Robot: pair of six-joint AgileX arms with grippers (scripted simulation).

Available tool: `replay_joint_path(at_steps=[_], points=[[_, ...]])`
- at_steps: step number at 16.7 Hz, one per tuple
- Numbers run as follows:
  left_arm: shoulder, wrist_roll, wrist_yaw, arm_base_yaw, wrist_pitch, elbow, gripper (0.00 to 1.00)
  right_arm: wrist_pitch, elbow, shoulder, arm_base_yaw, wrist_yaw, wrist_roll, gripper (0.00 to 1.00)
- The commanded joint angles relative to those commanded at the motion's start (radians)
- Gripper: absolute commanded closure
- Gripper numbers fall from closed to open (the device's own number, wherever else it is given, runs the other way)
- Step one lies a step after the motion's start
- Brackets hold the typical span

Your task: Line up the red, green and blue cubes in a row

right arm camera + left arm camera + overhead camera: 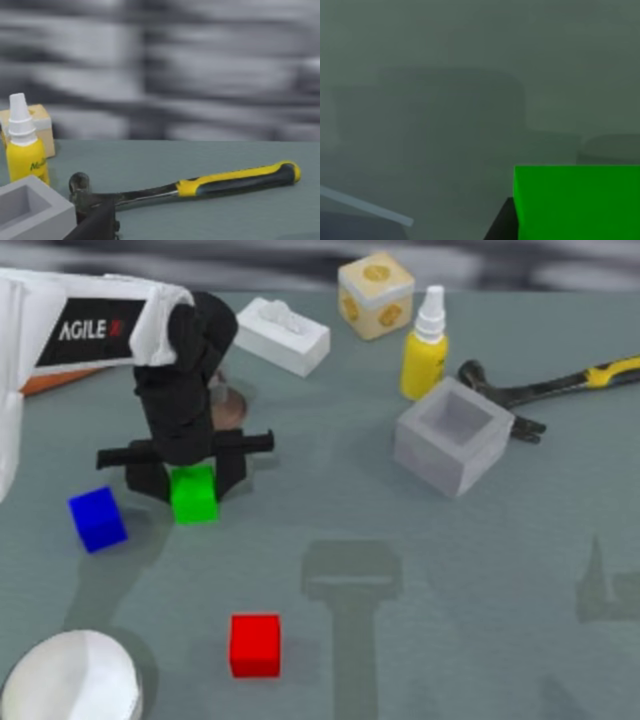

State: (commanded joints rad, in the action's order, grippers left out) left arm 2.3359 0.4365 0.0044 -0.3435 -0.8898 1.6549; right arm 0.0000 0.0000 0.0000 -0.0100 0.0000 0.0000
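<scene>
Here the left pincer [193,483] pinches the bright green cube [194,494]. Blue cube [97,519] sits just left. Red cube [255,645] lies nearer, apart.

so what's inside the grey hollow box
Nothing visible: the top view shows the grey hollow box with a bare grey cavity. Its near inner wall is hidden by the rim.

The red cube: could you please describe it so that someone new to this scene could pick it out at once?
Start at the left arm's gripper, low over the green cube on the table's left side, and come toward the near edge. The red cube sits there alone, right of the round white object. It is the only red thing, small and plain, farthest from the other cubes.
</scene>
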Motion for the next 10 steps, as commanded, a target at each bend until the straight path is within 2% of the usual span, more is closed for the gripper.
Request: replay_joint_path(at_steps=[1, 2, 10], points=[[0.0, 0.0, 0.0, 0.0, 0.0, 0.0, 0.98, 0.0, 0.0, 0.0, 0.0, 0.0, 0.0, 0.0], [0.0, 0.0, 0.0, 0.0, 0.0, 0.0, 1.0, 0.0, 0.0, 0.0, 0.0, 0.0, 0.0, 0.0], [-0.01, -0.004, -0.003, 0.002, -0.004, 0.001, 1.0, 0.0, 0.0, 0.0, 0.0, 0.0, 0.0, 0.0]])
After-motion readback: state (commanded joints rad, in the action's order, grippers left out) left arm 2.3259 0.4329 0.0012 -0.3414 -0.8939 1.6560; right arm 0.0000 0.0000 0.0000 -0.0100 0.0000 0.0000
